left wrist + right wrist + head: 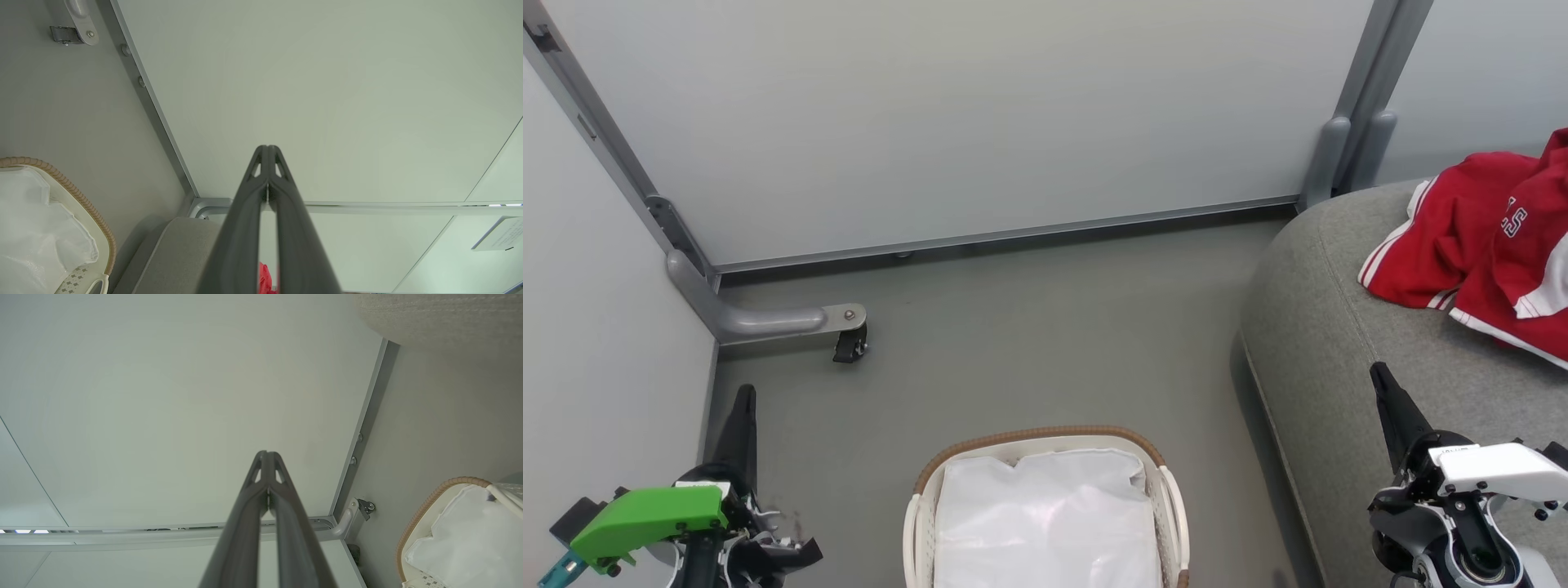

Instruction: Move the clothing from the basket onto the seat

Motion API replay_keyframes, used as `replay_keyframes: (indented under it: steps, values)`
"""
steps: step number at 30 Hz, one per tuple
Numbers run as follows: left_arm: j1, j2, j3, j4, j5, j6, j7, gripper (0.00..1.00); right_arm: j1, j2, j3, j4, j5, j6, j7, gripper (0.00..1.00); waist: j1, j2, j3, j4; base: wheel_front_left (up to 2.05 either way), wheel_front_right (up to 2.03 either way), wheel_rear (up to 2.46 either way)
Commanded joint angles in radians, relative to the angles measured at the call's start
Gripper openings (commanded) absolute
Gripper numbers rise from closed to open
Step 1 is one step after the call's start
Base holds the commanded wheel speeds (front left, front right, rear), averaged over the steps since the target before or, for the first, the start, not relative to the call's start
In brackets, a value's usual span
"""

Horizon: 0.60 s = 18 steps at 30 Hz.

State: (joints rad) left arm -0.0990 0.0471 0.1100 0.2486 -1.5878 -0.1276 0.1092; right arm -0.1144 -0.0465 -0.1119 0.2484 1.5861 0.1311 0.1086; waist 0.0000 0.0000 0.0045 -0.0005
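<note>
Bright red, white-striped sports clothing (1478, 237) lies on the large grey woven-fabric seat (1339, 343) at far right, and the oval white plastic basket (1037, 434), near centre, holds a white liner (1045, 523) with no red visible, so the task looks done, with the left gripper (743, 404) and right gripper (1382, 380) both closed and empty.

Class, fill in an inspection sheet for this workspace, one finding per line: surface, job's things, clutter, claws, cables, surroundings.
Surface: grey floor, plain and even.
Job's things: red clothing lies crumpled on the grey seat; the basket stands on the floor beside the seat, with its white liner showing inside.
Clutter: nothing seen.
Claws: left claw shut, holding nothing; right claw shut, holding nothing.
Cables: nothing seen.
Surroundings: pale partition panels in grey frames; a grey bracket foot with a caster on the floor.
</note>
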Motion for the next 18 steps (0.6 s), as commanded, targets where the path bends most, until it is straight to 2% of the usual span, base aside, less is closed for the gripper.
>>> replay_keyframes:
  steps: [1, 18]
  values:
    - [-0.017, 0.006, 0.006, -0.005, -0.023, -0.006, 0.005, 0.00, 0.011, -0.007, -0.004, -0.006, 0.022, -0.001, 0.008, 0.00, 0.0000, 0.0000, -0.001, 0.000, 0.00, 0.00, 0.00]
    - [-0.015, 0.006, 0.006, -0.005, -0.027, -0.005, 0.009, 0.00, 0.012, -0.007, -0.004, -0.006, 0.028, -0.001, 0.008, 0.00, 0.0000, 0.0000, -0.001, 0.001, 0.00, 0.00, 0.00]
